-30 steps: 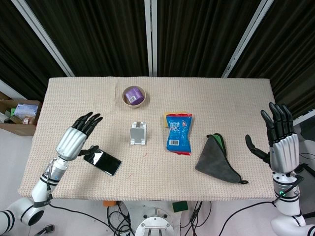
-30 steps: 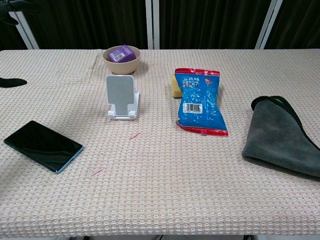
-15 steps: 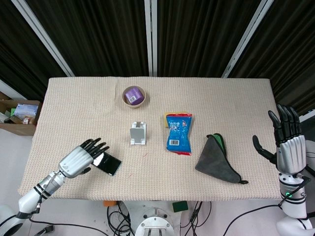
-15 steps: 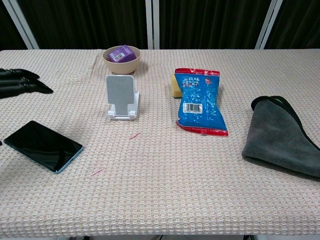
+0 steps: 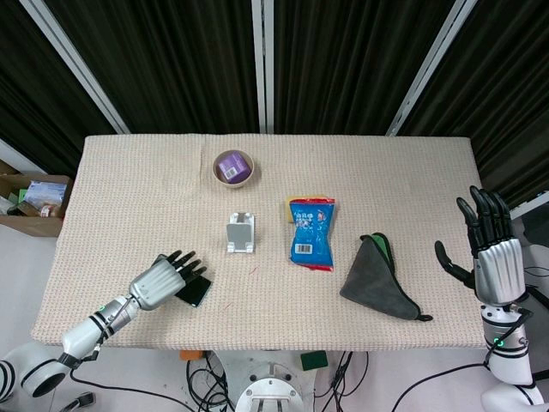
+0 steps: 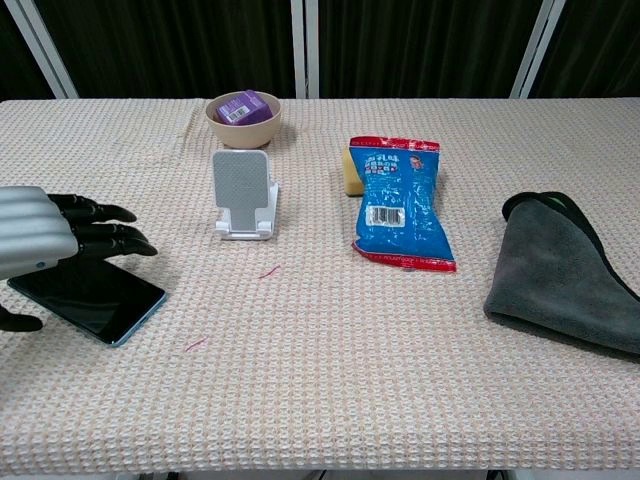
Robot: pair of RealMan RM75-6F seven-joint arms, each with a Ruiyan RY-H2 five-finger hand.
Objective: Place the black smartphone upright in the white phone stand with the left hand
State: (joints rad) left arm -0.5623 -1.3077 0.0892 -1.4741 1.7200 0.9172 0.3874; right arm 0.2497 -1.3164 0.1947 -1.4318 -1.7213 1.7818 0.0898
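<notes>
The black smartphone [image 6: 92,299] lies flat near the table's front left; in the head view only its right end [image 5: 196,290] shows past my fingers. My left hand [image 5: 161,280] [image 6: 55,235] hovers just over it with fingers stretched out and apart, thumb low beside the phone's near edge. Whether it touches the phone I cannot tell. The white phone stand [image 5: 241,233] [image 6: 243,194] stands upright and empty at the table's middle, right of and beyond the phone. My right hand [image 5: 489,249] is held up, open, off the table's right edge.
A tan bowl [image 5: 232,167] [image 6: 243,113] with a purple item stands behind the stand. A blue snack bag [image 5: 311,233] [image 6: 402,201] over a yellow sponge lies right of the stand. A folded grey cloth [image 5: 377,280] [image 6: 566,274] lies at the right.
My left hand has come down and back toward me from beside the phone to right over it, covering most of it in the head view. The right hand has shifted slightly off the table edge.
</notes>
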